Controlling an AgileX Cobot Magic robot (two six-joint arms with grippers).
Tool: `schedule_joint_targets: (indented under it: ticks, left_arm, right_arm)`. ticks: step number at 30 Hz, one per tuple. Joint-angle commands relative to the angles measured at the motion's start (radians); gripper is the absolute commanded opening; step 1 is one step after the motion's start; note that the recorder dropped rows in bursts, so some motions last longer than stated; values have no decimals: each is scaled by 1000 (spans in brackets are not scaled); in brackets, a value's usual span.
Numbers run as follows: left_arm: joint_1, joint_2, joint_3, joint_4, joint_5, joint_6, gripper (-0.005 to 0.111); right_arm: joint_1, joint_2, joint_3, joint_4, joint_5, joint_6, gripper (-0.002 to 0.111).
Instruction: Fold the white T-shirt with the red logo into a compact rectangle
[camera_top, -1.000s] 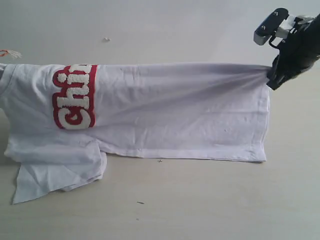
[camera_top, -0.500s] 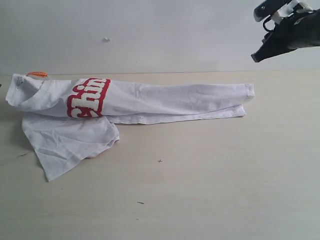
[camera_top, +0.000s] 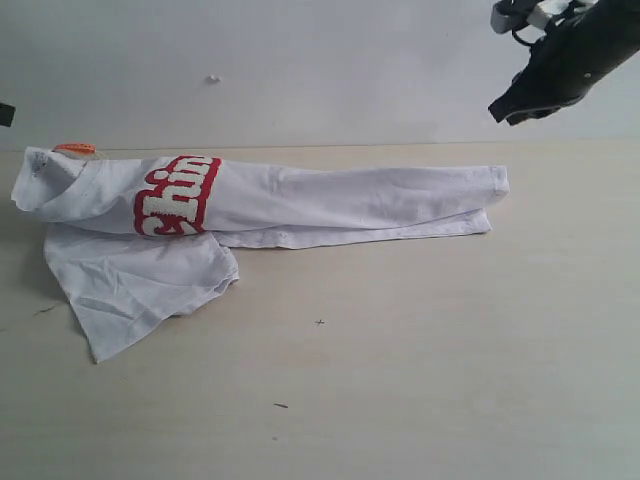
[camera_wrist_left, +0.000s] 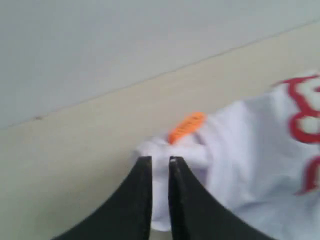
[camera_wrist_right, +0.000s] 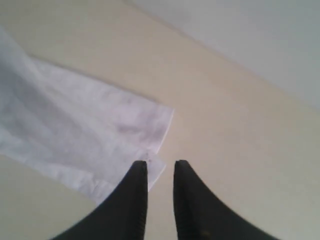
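Pale wood tabletop (camera_top: 400, 380) ran back to a plain grey wall (camera_top: 300, 60). The left gripper (camera_wrist_left: 160, 158) hovered well above the collar end with its jaws only a narrow slit apart and nothing between them. Below its tips lay bunched white cloth, with the orange neck tag (camera_wrist_left: 186, 127) just beyond. The right gripper (camera_wrist_right: 160, 162) hung well above the table, its jaws parted slightly and empty, looking down on the hem corner (camera_wrist_right: 157, 125).

The white T-shirt (camera_top: 330, 200) lay flat as a long band across the table, with the red logo (camera_top: 178, 195) near the collar end. One sleeve (camera_top: 140, 290) splayed out from the band toward the near side.

Judging by this, the lengthwise fold was done. The next step looked like the left gripper going to the loose sleeve, with the right staying raised. To do it well, the loose sleeve should go in first, or the rectangle would come out lopsided.

Only part of the lettering showed, the rest wrapped under the fold. The exterior view cut off the left arm almost entirely, and the left wrist picture was blurred.
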Motion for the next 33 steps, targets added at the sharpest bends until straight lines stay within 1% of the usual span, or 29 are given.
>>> schedule_joint_targets:
  ticks: [1, 3, 5, 7, 9, 10, 12, 14, 17, 20, 24, 27, 30, 33]
  left_arm:
    - [-27, -7, -16, -46, 381, 16, 0]
    - [-71, -7, 25, -10, 447, 19, 0]
    - [-121, -7, 78, 35, 436, 6, 0]
    - [-175, -5, 144, 61, 372, -11, 0]
    - [-234, 2, 212, 68, 245, -25, 0]
    - [-261, 9, 233, 68, 190, -27, 0]
    - [-307, 41, 266, 68, 121, -34, 0]
    - [-338, 80, 272, 68, 104, -46, 0]
    - [-367, 143, 272, 68, 68, -87, 0]
    - [-374, 188, 272, 78, 41, -116, 0]
    - [-374, 230, 272, 116, 73, -152, 0]
    - [-374, 237, 272, 195, 136, -210, 0]
    - [-374, 235, 272, 313, 249, -296, 0]
    - [-374, 227, 272, 446, 403, -412, 0]
  right_arm:
    - [-5, 7, -19, 20, 90, 43, 2]
    - [-5, -9, -19, 51, 104, 43, 0]
    - [-5, -29, -19, 70, 112, 41, 0]
    - [-5, -48, -14, 77, 116, 41, 0]
    - [-5, -61, -12, 77, 135, 41, 0]
    - [-5, -66, -12, 77, 142, 41, 0]
    - [-5, -76, -12, 78, 162, 41, 0]
    - [-5, -80, -12, 78, 174, 39, 0]
    - [-5, -82, -12, 80, 174, 39, 0]
    - [-5, -82, -12, 108, 172, 39, 0]
    - [-5, -82, -12, 119, 165, 37, 0]
    - [-5, -82, -12, 122, 163, 34, 0]
    - [-5, -82, -12, 130, 165, 34, 0]
    - [-5, -82, -12, 130, 167, 34, 0]
